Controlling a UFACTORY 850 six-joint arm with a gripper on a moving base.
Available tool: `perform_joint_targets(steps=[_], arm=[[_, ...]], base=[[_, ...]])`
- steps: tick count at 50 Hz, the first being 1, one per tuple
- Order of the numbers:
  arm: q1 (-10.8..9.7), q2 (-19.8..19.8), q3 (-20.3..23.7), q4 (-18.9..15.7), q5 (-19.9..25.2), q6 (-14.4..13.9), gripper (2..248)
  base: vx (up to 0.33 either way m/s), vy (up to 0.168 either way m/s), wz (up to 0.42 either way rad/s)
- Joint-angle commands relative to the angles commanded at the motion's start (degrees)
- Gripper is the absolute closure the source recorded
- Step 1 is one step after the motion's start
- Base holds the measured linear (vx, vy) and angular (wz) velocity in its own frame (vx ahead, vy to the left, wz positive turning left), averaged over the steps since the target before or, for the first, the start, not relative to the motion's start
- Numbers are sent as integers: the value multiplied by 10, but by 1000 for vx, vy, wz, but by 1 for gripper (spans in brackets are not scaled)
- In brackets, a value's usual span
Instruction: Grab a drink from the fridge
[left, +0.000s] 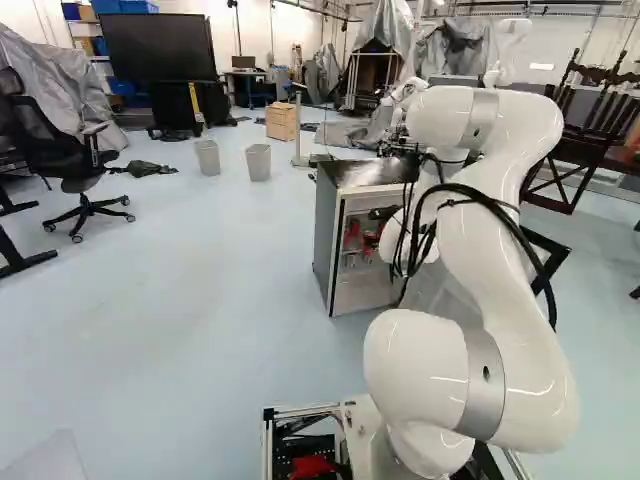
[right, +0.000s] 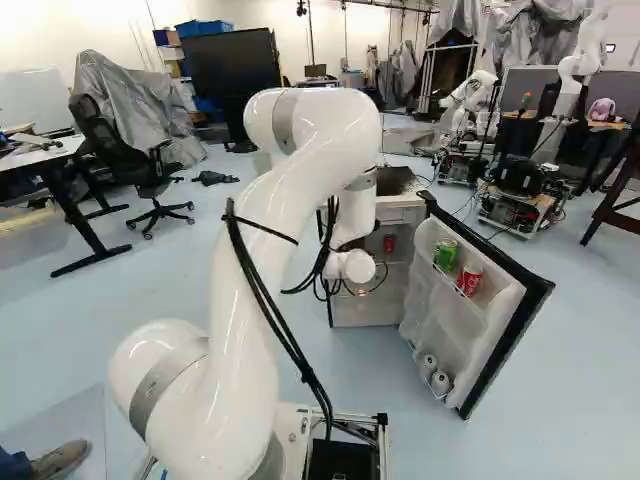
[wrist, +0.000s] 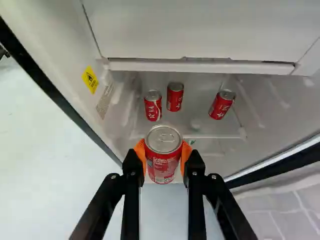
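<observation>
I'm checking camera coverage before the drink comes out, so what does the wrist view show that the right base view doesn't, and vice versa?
Only the wrist view: the yellow warning label on the fridge's side, and the can clearly gripped between the gripper's fingers.
Only the right base view: the green can and red can in the door, and the office chair.
Both: the fridge and red drink inside, though the arm partly blocks the right base view.
</observation>
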Motion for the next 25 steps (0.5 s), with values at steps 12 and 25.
perform_joint_targets(steps=[12, 25], arm=[[-6, 44, 49, 0, 0, 0, 160], [-12, 93, 100, 0, 0, 0, 160]], base=[[0, 0, 0], [0, 0, 0]])
